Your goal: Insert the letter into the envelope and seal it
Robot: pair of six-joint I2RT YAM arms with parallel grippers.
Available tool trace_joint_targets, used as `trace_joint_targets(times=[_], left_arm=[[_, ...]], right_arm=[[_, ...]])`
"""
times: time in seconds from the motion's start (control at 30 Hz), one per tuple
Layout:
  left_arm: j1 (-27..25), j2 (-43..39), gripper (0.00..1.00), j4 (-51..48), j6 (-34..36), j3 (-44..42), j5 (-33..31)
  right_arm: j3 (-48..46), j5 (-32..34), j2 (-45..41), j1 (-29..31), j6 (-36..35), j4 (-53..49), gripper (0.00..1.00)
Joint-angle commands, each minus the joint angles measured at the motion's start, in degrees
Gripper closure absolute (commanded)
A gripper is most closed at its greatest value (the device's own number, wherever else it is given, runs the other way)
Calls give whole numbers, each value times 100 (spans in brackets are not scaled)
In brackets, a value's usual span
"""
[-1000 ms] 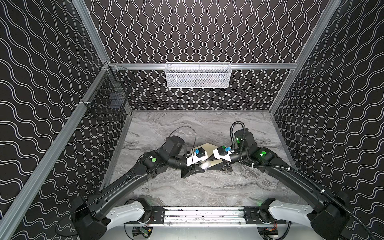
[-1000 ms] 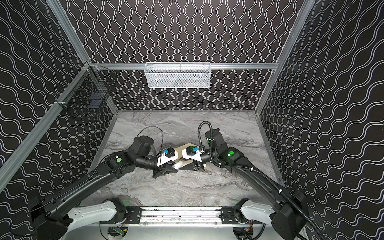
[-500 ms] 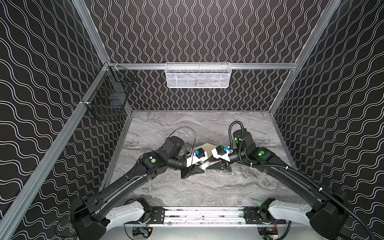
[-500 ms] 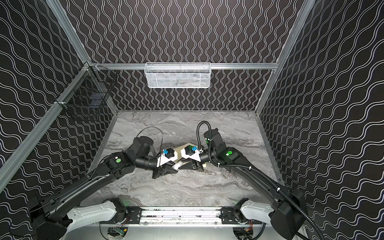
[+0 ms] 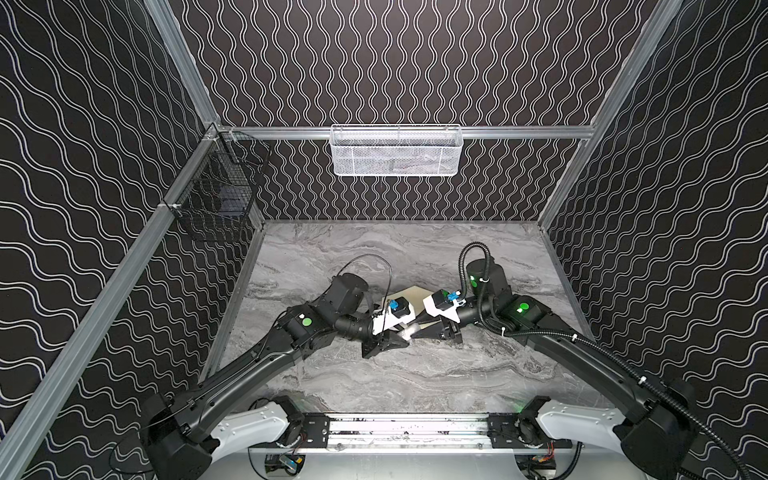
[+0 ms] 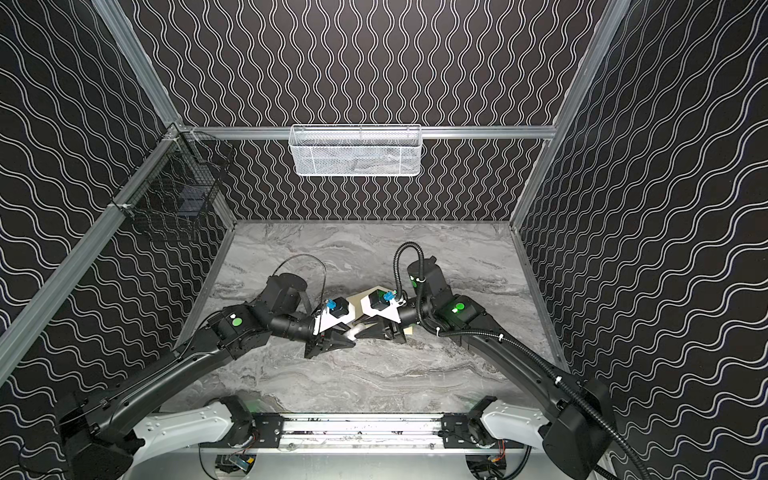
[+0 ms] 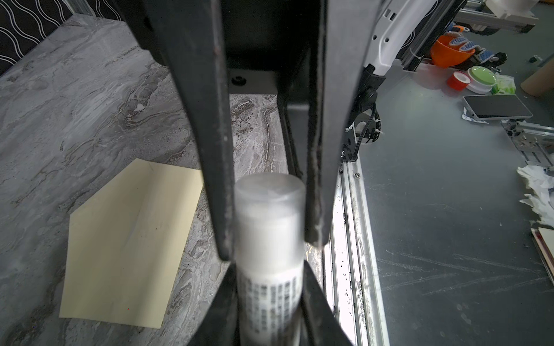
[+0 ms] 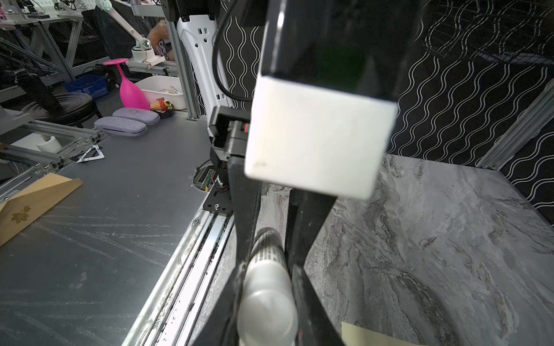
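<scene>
1. Cream envelope (image 7: 126, 239) lies flat about mid-table (image 5: 415, 374). Its five-cornered outline tells me the flap (image 7: 99, 206) is open and unsealed. Both top views show only a sliver of it behind my claws.
2. Letter: I see no white sheet anywhere. I judge it is already inside, but I cannot confirm that.
3. Stick (image 7: 269, 209), white and round, spans between both claws just beside the envelope, not over it.
4. Left claw (image 7: 268, 269) is clamped on the stick's printed body. Right claw (image 8: 266, 275) is clamped on its plain cap end.
5. Progress, as I read it: insertion is probably done and uncapping is in hand. Gluing the flap, folding it and pressing it down are all left.
6. Room: bare marble surrounds the envelope, and the rail (image 5: 407, 428) and walls (image 5: 665, 249) sit well apart from the claws. The tight spot is the claws themselves, nose to nose, with both wrists crowding above the envelope.
</scene>
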Motion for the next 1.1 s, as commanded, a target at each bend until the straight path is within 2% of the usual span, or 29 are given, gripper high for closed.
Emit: trace_joint_targets(times=[0.0, 0.37, 0.43, 0.63, 1.07], left_arm=[[10, -74, 100, 195, -19, -39, -66], [7, -121, 100, 143, -53, -91, -360], [6, -134, 100, 152, -96, -151, -404], [4, -133, 100, 196, -238, -322, -631], [3, -333, 100, 460, -314, -676, -1200]], right_arm=[[33, -161, 11, 12, -79, -83, 75], [86, 52, -83, -1, -89, -326, 89], [290, 144, -86, -16, -81, -402, 94], [526, 269, -33, -169, -70, -596, 100], [520, 329, -130, -491, 393, -255, 100]])
